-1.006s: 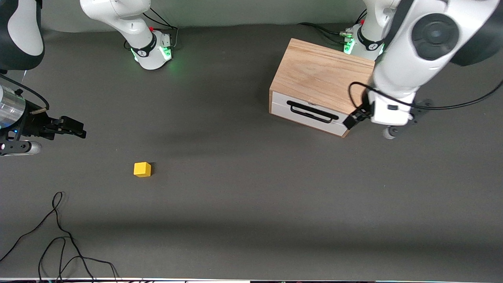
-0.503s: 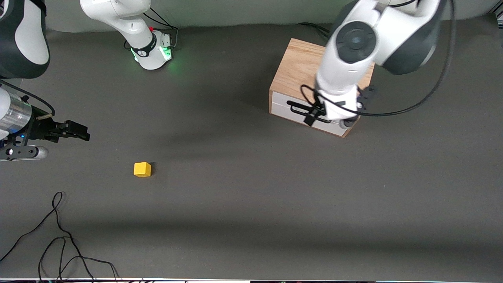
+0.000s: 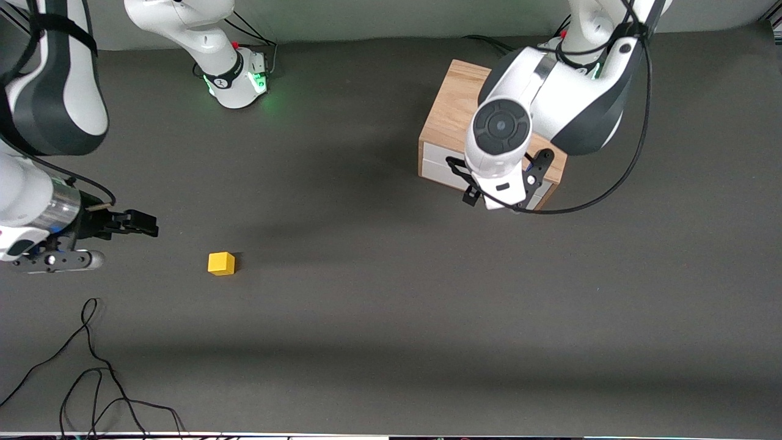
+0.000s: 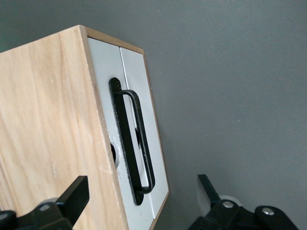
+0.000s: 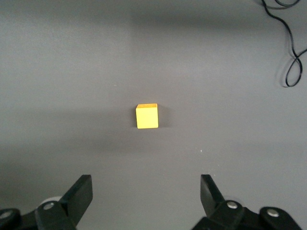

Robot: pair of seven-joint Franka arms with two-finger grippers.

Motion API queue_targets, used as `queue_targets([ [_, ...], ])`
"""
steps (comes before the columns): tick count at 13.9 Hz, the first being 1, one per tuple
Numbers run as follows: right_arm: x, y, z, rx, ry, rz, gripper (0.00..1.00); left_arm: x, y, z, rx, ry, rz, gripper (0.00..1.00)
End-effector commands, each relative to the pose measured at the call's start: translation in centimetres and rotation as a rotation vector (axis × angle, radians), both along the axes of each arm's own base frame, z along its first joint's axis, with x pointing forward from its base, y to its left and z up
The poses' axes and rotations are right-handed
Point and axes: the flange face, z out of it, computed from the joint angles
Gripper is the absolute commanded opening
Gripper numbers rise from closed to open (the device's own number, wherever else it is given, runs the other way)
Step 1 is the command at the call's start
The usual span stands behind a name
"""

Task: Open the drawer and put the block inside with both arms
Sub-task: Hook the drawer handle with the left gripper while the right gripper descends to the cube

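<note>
standing on the dark grey table point(image 3: 391, 342) near the left arm's base is the light oak box point(image 3: 449, 113), the largest thing there. its drawer with a white front panel point(image 4: 132, 91) and black bar handle point(image 4: 136, 143) is shut, flush with the box. the white left arm point(image 3: 550, 104) bends over the box, and the left gripper point(image 4: 144, 203) hangs just in front of the drawer with its fingers point(image 4: 74, 196) spread wide – one over the wood top, one over the table, the handle between them but not touched. the white right arm point(image 3: 36, 91) is at its own end of the table; the right gripper point(image 5: 146, 199) is spread wide and holds nothing. the small bright yellow cube point(image 3: 221, 263) lies alone on the table, well apart from the box – near the right gripper. thin black cables point(image 3: 91, 373) lie nearer to the front camera.
</note>
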Motion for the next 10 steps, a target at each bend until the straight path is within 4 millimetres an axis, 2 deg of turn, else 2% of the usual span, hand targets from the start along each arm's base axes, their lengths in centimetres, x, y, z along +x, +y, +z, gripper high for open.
queue_targets([
  [1,0.1,1.1,-1.9,-0.006,-0.011,0.034,1.0,0.2,0.0,-4.1,0.041,0.052,0.017,1.0],
  [3,0.2,0.8,-2.7,-0.001,-0.016,0.027,1.0,-0.1,0.0,-6.3,0.043,0.053,0.015,1.0],
  [6,-0.1,0.7,-4.7,0.003,-0.058,0.027,1.0,-0.6,-0.3,-8.4,0.048,0.051,0.025,1.0],
  [10,-0.9,0.6,-5.8,0.009,-0.109,0.027,1.0,-0.4,-0.7,-10.7,0.062,0.051,0.052,1.0],
])
